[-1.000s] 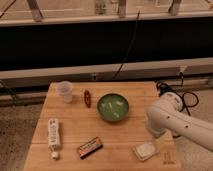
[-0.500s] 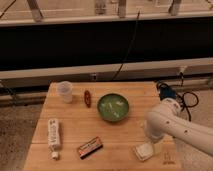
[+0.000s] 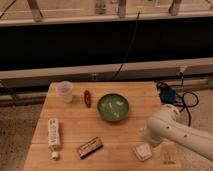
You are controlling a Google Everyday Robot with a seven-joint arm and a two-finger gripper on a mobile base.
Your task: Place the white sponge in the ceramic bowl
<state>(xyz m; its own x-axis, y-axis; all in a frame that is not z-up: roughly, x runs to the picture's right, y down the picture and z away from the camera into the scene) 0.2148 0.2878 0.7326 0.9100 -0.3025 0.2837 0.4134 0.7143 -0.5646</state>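
Note:
The white sponge (image 3: 143, 151) lies flat on the wooden table (image 3: 75, 117) near its front right corner. The green ceramic bowl (image 3: 113, 107) stands at the table's middle, up and to the left of the sponge. My white arm (image 3: 172, 131) reaches in from the right. My gripper (image 3: 147, 141) is at the arm's lower left end, right above the sponge's back edge and mostly hidden behind the arm.
A translucent plastic cup (image 3: 64, 91) stands at the back left, with a small red object (image 3: 87, 98) beside it. A long white tube (image 3: 53, 134) and a dark red-labelled bar (image 3: 89, 147) lie at the front left. Blue and black cables (image 3: 170, 93) lie at the table's right edge.
My arm has come down and to the left, bringing the gripper close over the sponge. The sponge and the bowl have not moved.

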